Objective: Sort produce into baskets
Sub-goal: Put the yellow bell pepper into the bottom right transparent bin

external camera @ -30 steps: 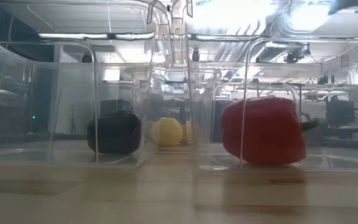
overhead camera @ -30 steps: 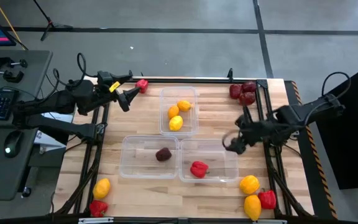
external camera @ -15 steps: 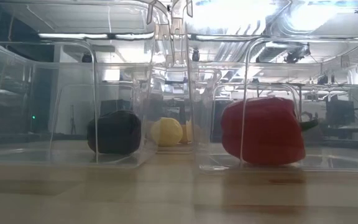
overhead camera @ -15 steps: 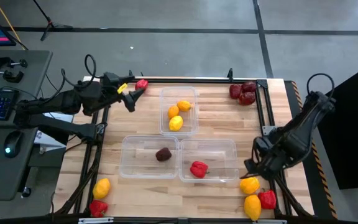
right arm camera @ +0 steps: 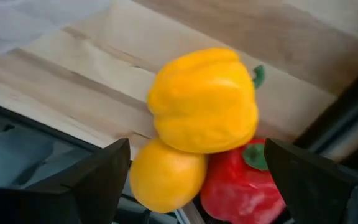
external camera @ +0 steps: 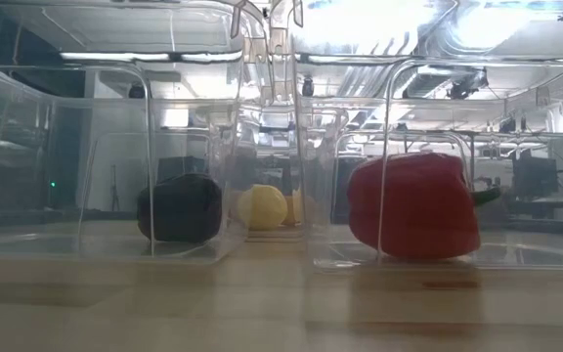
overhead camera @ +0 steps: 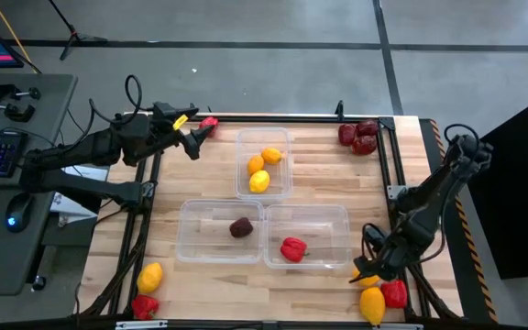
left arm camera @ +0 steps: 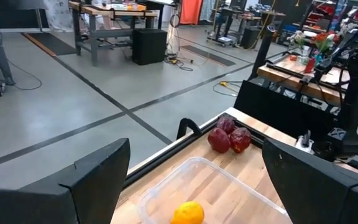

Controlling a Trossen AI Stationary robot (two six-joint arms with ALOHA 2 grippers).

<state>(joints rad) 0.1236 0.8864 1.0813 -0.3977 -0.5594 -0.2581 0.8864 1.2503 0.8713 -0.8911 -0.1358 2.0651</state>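
Right now my right gripper (overhead camera: 367, 273) hangs over the near right corner of the wooden table (overhead camera: 319, 179), fingers (right arm camera: 98, 180) spread wide apart w/ nothing between them. Directly below it sits a yellow bell pepper (right arm camera: 202, 99), touching a yellow lemon (right arm camera: 165, 176) and a red bell pepper (right arm camera: 241, 180); all three bunched at the table edge.

My left gripper (overhead camera: 193, 140) is out at the far left corner, fingers (left arm camera: 86, 180) also apart and empty, just beside a small red pepper (overhead camera: 210, 123) on the far rail.

Baskets: far basket (overhead camera: 264, 139) holds three pcs of yellow-orange citrus (overhead camera: 259, 181). Near left basket (overhead camera: 220, 249) holds one dark maroon fruit (overhead camera: 241, 227). Near right basket (overhead camera: 324, 218) holds one red pepper (overhead camera: 292, 248); low view shows it against the clear wall (external camera: 413, 205), w/ the maroon fruit in the tub to its left.

Loose produce elsewhere: cluster of dark red fruits (overhead camera: 358, 136) at the far right corner, plus a lemon (overhead camera: 150, 276) and a red pepper (overhead camera: 144, 306) at the near left corner.
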